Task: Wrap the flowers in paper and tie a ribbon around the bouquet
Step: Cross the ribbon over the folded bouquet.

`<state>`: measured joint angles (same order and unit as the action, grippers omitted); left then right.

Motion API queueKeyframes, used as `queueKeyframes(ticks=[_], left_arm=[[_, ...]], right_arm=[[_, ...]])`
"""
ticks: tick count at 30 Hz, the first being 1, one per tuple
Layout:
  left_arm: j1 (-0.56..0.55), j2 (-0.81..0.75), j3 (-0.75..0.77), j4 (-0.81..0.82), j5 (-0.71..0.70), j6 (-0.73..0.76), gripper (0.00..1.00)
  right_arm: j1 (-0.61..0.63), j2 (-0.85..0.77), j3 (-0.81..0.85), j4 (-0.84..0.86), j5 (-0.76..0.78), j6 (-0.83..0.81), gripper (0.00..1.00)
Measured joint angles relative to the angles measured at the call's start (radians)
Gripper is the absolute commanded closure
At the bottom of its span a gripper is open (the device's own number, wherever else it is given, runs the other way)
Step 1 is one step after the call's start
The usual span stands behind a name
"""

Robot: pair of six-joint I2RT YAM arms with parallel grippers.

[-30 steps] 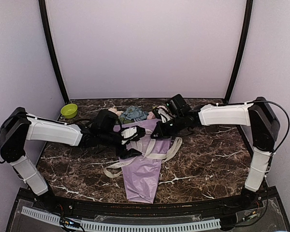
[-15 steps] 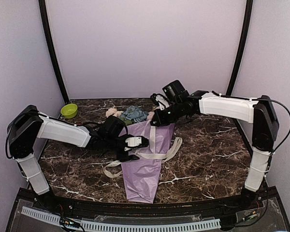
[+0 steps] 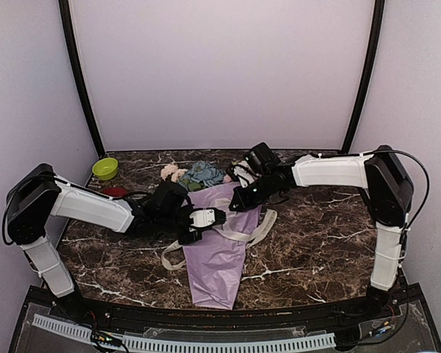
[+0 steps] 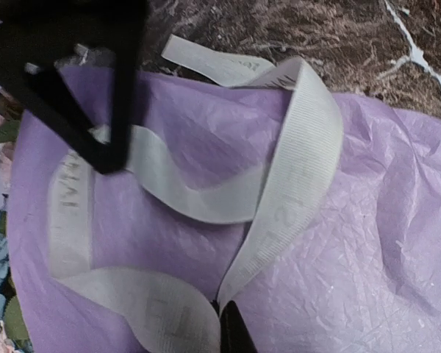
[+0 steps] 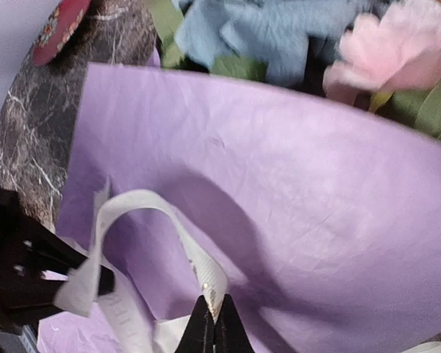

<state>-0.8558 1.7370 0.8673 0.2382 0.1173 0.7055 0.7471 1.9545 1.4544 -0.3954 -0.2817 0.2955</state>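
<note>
The bouquet is a cone of lilac paper lying at mid-table, point toward me. The flowers stick out of its far end, a blue bloom beside a pink rose. The cream ribbon loops over the paper. My left gripper is shut on a fold of the ribbon, its tips at the frame's bottom. My right gripper is shut on another bend of the ribbon, just above the paper. The two grippers are close together.
A green bowl stands at the far left corner. A small red cup lies behind my left arm and shows as the red cup in the right wrist view. Dark marble table lies to the right.
My left gripper has shut on the ribbon. My right gripper, still shut on the ribbon, rose toward the back, then came down over the bouquet's upper part.
</note>
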Motion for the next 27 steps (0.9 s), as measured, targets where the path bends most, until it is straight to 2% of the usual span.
queueKeyframes(ticks=[5,10,11,16,18,21,24,27], left_arm=[[0.001,-0.095,-0.025,0.073,0.009,-0.043,1.0],[0.013,-0.124,-0.026,0.13,0.018,-0.099,1.0],[0.017,-0.124,-0.027,0.135,0.019,-0.106,1.0],[0.026,-0.119,-0.032,0.138,-0.002,-0.116,1.0],[0.026,-0.109,-0.032,0.135,-0.019,-0.117,1.0],[0.026,-0.085,-0.032,0.126,-0.046,-0.124,1.0],[0.026,-0.06,-0.032,0.117,-0.067,-0.139,1.0],[0.026,-0.042,-0.032,0.113,-0.086,-0.163,1.0]], right_arm=[[0.0,0.019,-0.079,0.014,-0.09,-0.011,1.0],[0.002,0.017,-0.131,0.006,-0.183,-0.054,1.0],[0.003,0.016,-0.139,0.002,-0.197,-0.062,0.98],[0.005,-0.021,-0.167,-0.039,-0.222,-0.092,0.74],[0.005,-0.047,-0.164,-0.051,-0.202,-0.082,0.63],[0.004,-0.083,-0.135,-0.083,-0.116,-0.045,0.59],[0.002,-0.116,-0.093,-0.099,0.007,0.008,0.6],[0.001,-0.18,-0.12,-0.09,0.106,0.095,0.68]])
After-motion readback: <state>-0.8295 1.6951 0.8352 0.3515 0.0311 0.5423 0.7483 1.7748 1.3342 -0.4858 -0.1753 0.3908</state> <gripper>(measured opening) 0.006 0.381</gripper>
